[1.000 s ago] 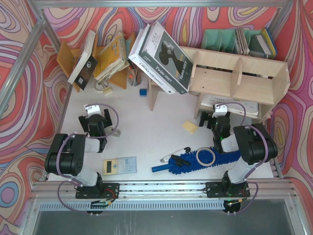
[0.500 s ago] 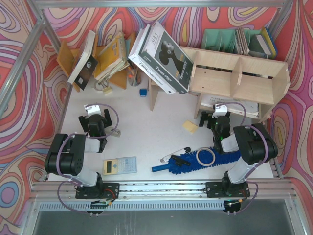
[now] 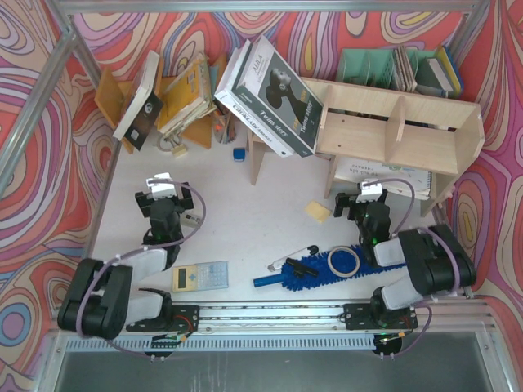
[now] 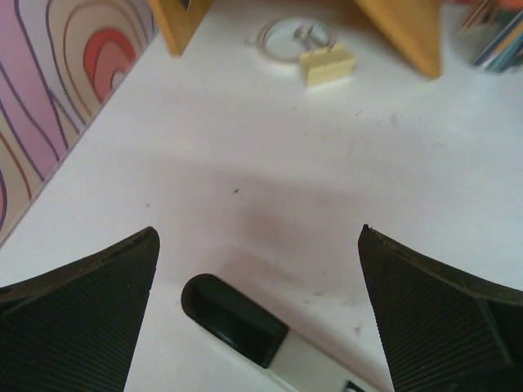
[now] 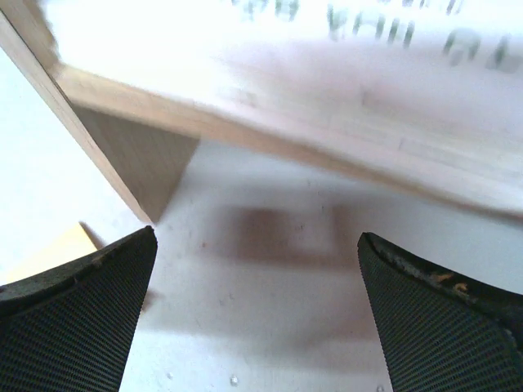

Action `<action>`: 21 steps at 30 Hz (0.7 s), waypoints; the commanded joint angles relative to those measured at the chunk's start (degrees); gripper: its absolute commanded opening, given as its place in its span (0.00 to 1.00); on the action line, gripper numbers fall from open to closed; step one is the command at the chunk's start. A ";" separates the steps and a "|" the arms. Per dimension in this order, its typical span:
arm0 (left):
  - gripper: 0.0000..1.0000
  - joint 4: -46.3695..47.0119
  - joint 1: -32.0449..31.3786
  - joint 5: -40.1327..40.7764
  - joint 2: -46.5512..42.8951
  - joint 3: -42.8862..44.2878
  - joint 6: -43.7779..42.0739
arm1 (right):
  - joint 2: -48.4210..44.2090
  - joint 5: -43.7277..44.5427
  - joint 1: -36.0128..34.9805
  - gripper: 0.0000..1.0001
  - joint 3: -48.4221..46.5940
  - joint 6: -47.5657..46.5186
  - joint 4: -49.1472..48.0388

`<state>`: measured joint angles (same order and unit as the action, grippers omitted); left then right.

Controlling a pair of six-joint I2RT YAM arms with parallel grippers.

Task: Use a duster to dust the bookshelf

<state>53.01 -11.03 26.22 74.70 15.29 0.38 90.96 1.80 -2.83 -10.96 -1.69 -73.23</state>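
Note:
The plywood bookshelf stands at the back right, with a paper on its lower tier. Its bottom board and a divider foot fill the top of the right wrist view. The fluffy blue duster lies on the white table near the front, handle to the left, with a white ring on it. My right gripper hangs open just in front of the shelf, behind the duster. My left gripper is open at the left, over a remote control's black end.
Big books lean on the shelf's left end. An orange rack with books stands at back left, a teal organizer behind the shelf. A calculator, a yellow note, a blue cube and a binder clip lie about.
Both arms have changed posture, their elbows dropping toward the near edge, and the left gripper has risen a little. The grippers stay open. The duster has not moved.

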 commanded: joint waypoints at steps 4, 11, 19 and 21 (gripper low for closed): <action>0.98 -8.44 -7.39 9.37 -13.43 0.97 -2.16 | -17.35 1.30 -1.60 0.99 -1.67 5.57 17.22; 0.98 -26.24 -11.90 7.81 -27.09 6.70 4.95 | -33.90 2.02 -6.76 0.99 -1.32 6.92 32.12; 0.98 -50.22 -11.99 8.03 -42.28 12.53 26.08 | -53.51 0.50 -7.42 0.99 -4.37 19.41 56.80; 0.98 -58.50 -11.98 10.26 -44.80 14.84 34.98 | -57.48 -0.36 -7.36 0.99 -6.76 24.05 63.89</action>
<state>12.51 -22.83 33.26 34.09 26.55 17.85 39.64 2.63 -9.85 -13.37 12.47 -26.68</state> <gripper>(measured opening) 0.984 0.987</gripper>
